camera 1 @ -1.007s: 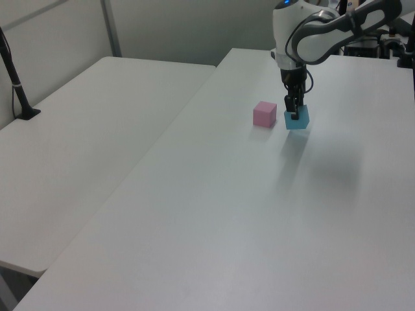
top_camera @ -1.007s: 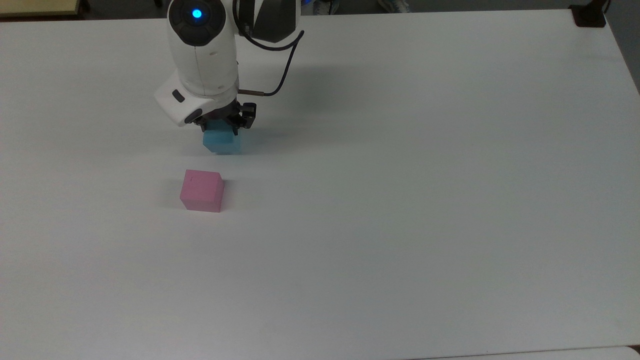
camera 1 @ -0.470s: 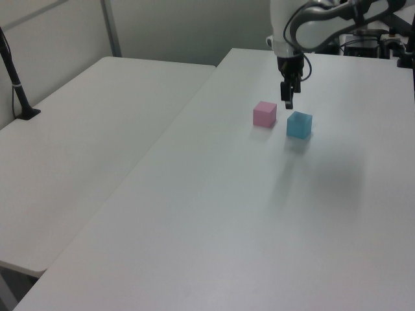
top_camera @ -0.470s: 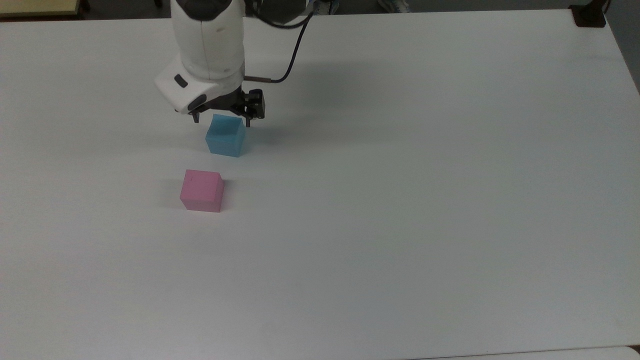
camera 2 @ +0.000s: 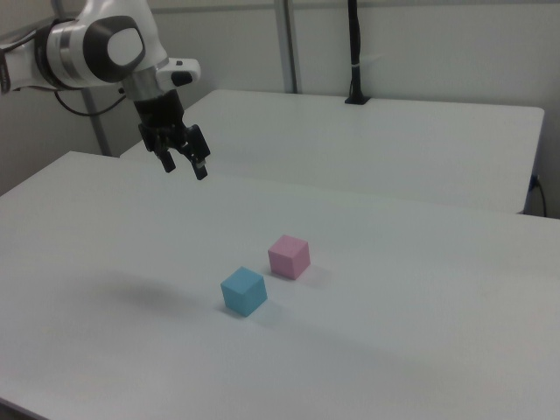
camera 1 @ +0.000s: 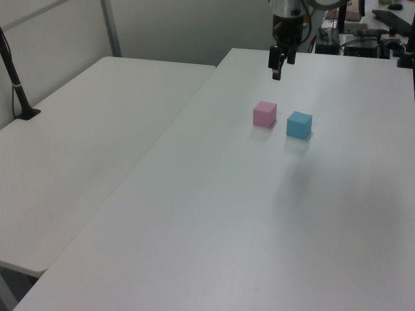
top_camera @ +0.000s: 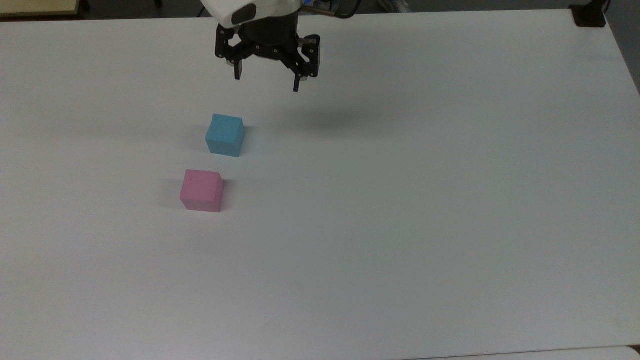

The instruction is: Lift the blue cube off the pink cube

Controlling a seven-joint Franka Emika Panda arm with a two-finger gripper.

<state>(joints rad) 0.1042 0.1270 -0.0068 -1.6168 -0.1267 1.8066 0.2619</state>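
Top view shows the black two-finger gripper (top_camera: 266, 78) hanging high over the far part of the white worktop (top_camera: 425, 200), its fingers spread wide apart with nothing between them. It is well clear of both cubes, which suggests the arm has no further grip to make.

Out from the gripper, nearer in the top view and a little to the top view's left, sits the small light sky-blue matte cube (top_camera: 225, 135), flat on the worktop with all its visible faces free. Nearer again and slightly further to the top view's left stands the small pastel pink matte cube (top_camera: 202, 190), also flat on the worktop, with a tiny dark mark on its upper face. The two are near each other but apart, a strip of bare worktop between them. In the left view the pink cube (camera 1: 264, 113) is on the left view's left of the blue cube (camera 1: 299, 124).

By this layout, the blue cube is off the pink one and the task looks done.

No containers are present; nothing is held in anything.
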